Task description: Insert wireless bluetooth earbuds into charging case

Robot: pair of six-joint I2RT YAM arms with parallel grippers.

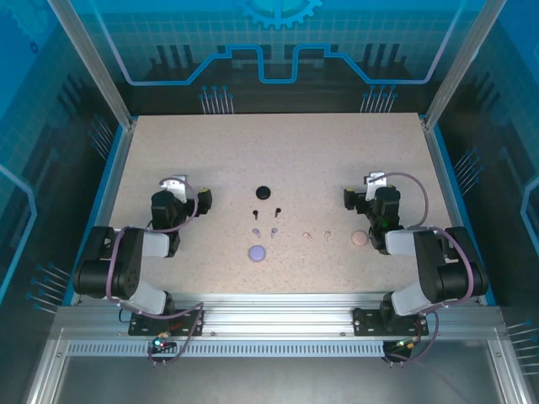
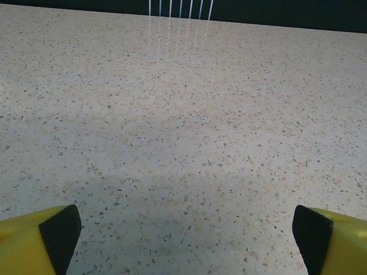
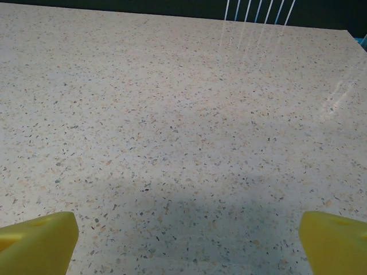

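Three round cases lie mid-table in the top view: a black case (image 1: 263, 192), a lilac case (image 1: 257, 252) and a pale pink case (image 1: 360, 238). Two black earbuds (image 1: 254, 211) rest just below the black case. A lilac pair (image 1: 256, 231) sits above the lilac case, and a pink pair (image 1: 307, 236) lies left of the pink case. My left gripper (image 1: 187, 192) (image 2: 186, 240) stands open left of the group, over bare table. My right gripper (image 1: 364, 189) (image 3: 189, 240) is open too, just above the pink case, nothing between its yellow fingers (image 3: 40, 238).
The speckled tabletop (image 1: 278, 151) stretches back to a dark far wall with thin white and blue lines. Aluminium posts (image 1: 93, 63) and blue panels wall the sides. Both arm bases sit on the rail (image 1: 269, 324) at the near edge.
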